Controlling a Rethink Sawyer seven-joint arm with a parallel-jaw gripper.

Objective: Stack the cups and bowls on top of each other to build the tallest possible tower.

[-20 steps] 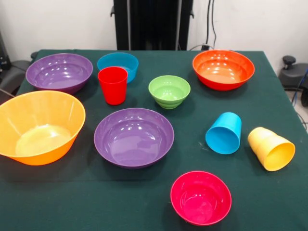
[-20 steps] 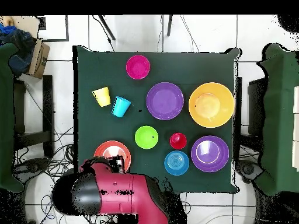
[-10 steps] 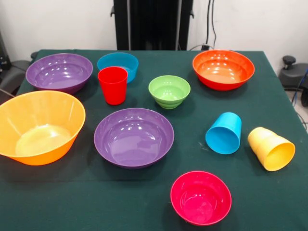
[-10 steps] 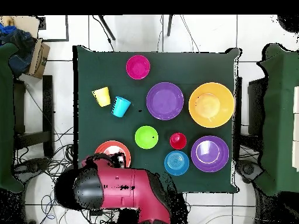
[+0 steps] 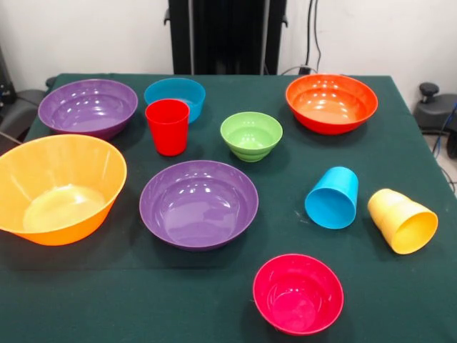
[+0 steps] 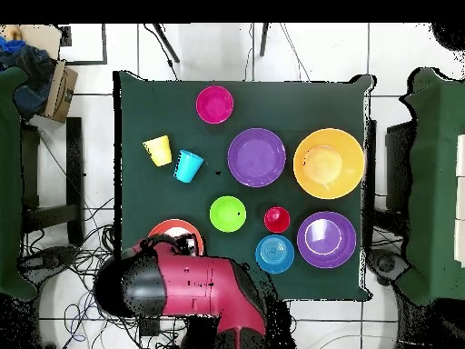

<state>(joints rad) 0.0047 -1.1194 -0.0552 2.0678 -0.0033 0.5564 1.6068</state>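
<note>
While nothing is stacked yet, every cup and bowl sits apart on the green-clothed bench [image 5: 400, 157]. Seen from the front, the large yellow-orange bowl [image 5: 58, 187] stands at the near left edge, with one large purple bowl [image 5: 88, 107] behind it at the far left and the other large purple bowl [image 5: 198, 203] near the middle. The small blue bowl [image 5: 175, 96] rests at the far side, and the red cup [image 5: 167, 126] stands upright just in front of it, overlapping it in the picture so that I cannot tell whether they touch. The small green bowl [image 5: 251, 135] sits to the right of the red cup, and the large orange-red bowl [image 5: 331, 102] lies at the far right. The sky-blue cup [image 5: 332, 198] and the yellow cup [image 5: 402, 220] both lie on their sides at the right, mouths turned toward the near edge, close together but apart. The small magenta-pink bowl [image 5: 298, 293] stands alone at the near edge. From overhead, the red and black arm [image 6: 186, 289] hangs over the robot's edge of the bench, covering part of the orange-red bowl. Its hand shows in neither view, so I cannot tell how far it is open or whether it holds anything.
</note>
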